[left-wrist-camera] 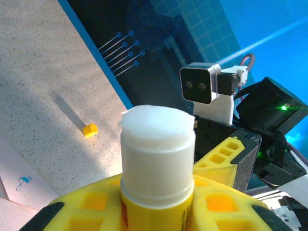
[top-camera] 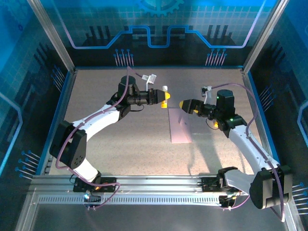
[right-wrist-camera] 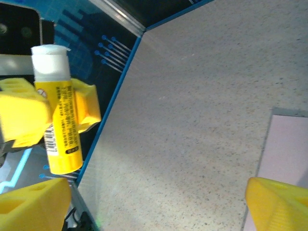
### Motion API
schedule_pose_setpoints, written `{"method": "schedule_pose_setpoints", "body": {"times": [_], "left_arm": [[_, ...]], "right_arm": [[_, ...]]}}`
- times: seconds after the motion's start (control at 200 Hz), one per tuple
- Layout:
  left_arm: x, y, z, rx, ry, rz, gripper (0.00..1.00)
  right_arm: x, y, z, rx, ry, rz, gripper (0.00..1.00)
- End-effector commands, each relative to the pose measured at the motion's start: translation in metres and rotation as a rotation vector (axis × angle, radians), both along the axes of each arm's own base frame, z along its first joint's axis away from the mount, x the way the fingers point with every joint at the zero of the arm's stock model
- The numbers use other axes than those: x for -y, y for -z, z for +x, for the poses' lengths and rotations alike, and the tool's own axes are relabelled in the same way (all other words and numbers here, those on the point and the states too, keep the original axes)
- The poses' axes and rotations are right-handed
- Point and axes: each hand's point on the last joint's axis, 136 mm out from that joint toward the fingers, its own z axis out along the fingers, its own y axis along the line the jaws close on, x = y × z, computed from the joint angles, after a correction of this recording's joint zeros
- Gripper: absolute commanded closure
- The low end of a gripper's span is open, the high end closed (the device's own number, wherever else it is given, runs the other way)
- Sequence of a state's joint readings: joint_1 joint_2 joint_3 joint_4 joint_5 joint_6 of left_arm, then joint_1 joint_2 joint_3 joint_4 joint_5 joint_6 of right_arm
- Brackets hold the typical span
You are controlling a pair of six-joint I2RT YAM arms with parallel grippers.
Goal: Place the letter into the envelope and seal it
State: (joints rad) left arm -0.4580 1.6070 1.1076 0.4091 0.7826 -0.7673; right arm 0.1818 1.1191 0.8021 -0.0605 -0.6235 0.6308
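Yellow-bodied with bare white glue at its tip, the glue stick (top-camera: 165,96) is clamped in your left gripper (top-camera: 161,97), held up off the table (top-camera: 134,144). Your right gripper (top-camera: 183,104) faces it from just beside, its jaws spread wide with nothing between them. The pink envelope (top-camera: 182,130) lies flat on the table, just nearer the arm bases than both grippers. A small yellow piece (left-wrist-camera: 90,129) rests apart.

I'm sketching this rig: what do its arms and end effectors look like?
The left arm and right arm have white shells, black joints and purple cables looped alongside. The left end effector and right end effector have blocky yellow plastic fingers with square pockets. A white camera box tops the right wrist, by a green light.
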Motion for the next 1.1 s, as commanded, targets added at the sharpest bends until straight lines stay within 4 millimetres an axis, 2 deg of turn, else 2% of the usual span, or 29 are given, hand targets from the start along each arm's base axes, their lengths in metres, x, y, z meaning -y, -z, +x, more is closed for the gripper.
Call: {"method": "schedule_pose_setpoints", "body": {"times": [0.0,0.16,0.49,0.54,0.555,0.575,0.765,1.096], "left_arm": [[-0.005,-0.032,-0.008,0.08,0.021,-0.063,0.92],[-0.007,-0.043,-0.006,0.072,-0.005,-0.093,0.93],[-0.01,-0.049,0.0,0.068,-0.069,-0.118,0.95],[-0.009,-0.049,-0.001,0.07,-0.068,-0.121,0.95],[-0.009,-0.048,-0.001,0.069,-0.068,-0.121,0.94],[-0.009,-0.048,-0.002,0.068,-0.068,-0.123,0.94],[-0.007,-0.046,-0.002,0.058,-0.072,-0.134,0.94],[-0.007,-0.051,-0.002,0.06,-0.081,-0.16,0.95]], "right_arm": [[-0.012,-0.016,-0.006,0.051,-0.105,0.073,0.1],[-0.033,-0.03,-0.015,0.074,-0.228,0.144,0.2],[-0.079,-0.043,-0.031,0.104,-0.386,0.16,0.21],[-0.083,-0.043,-0.031,0.103,-0.395,0.168,0.22],[-0.085,-0.054,-0.029,0.13,-0.398,0.174,0.22],[-0.087,-0.056,-0.029,0.136,-0.403,0.178,0.22],[-0.097,-0.065,-0.022,0.158,-0.419,0.206,0.27],[-0.107,-0.066,-0.013,0.14,-0.435,0.223,0.41]]}}
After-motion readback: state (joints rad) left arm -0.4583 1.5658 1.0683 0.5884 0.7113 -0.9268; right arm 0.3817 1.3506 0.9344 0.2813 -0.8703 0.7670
